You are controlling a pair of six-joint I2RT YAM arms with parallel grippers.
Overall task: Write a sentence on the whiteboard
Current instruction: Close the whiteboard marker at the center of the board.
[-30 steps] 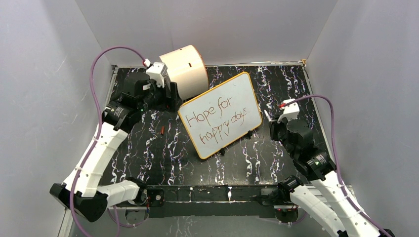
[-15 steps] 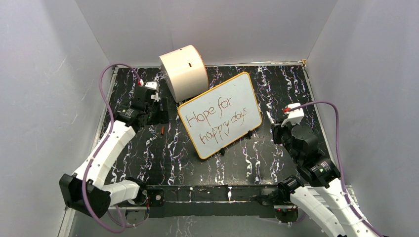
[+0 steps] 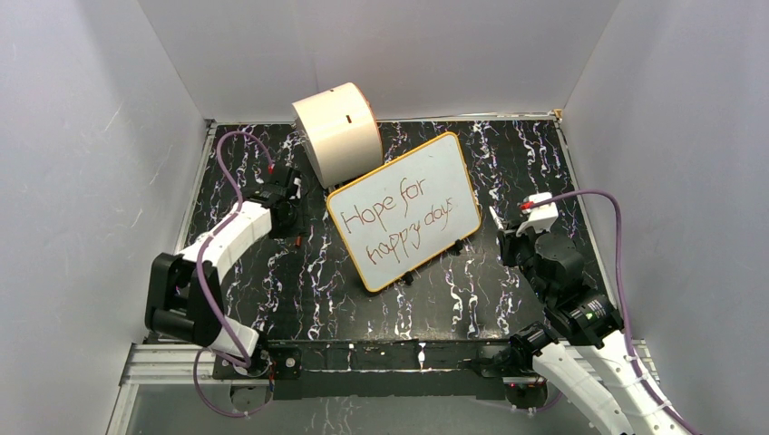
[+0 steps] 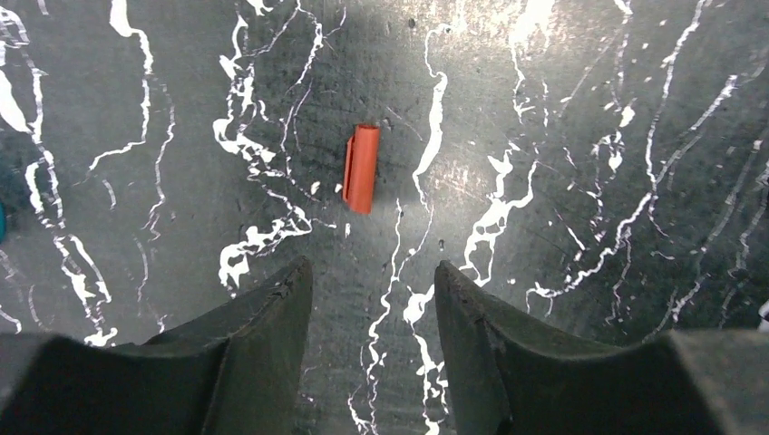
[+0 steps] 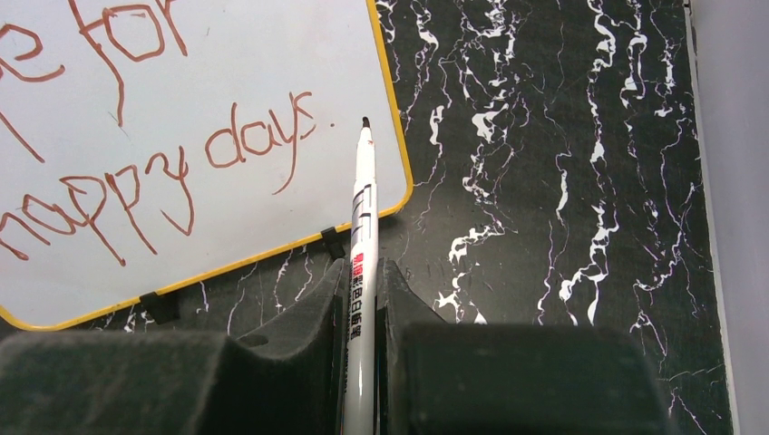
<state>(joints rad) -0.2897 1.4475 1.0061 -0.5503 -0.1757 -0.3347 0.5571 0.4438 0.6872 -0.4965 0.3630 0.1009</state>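
The whiteboard is seen propped up near the middle of the black, white-veined table, turned at an angle to the table's edges.

Nearest the arm bases, on the right side, the right gripper is held just beside the board's right corner. Its jaws are pressed together on a white-barrelled marker, which is pinched around its lower barrel and pointed away from the wrist. The dark, uncapped tip is seen over the board's corner, just after the last word. Whether it touches the surface cannot be told.

On the left side, the left gripper is pointed down at the table, to the left of the board. Its jaws are spread, with only bare table showing in the gap between them. Just beyond the fingertips, a small orange-red marker cap is lying on the table, apart from both fingers.

On the board, the sentence is written in red-brown letters on two lines: "Hope for" above "happy days". Small black clips are set along the board's near edge.

Farthest off, a cream drum is lying on its side at the board's far left corner, close against it.
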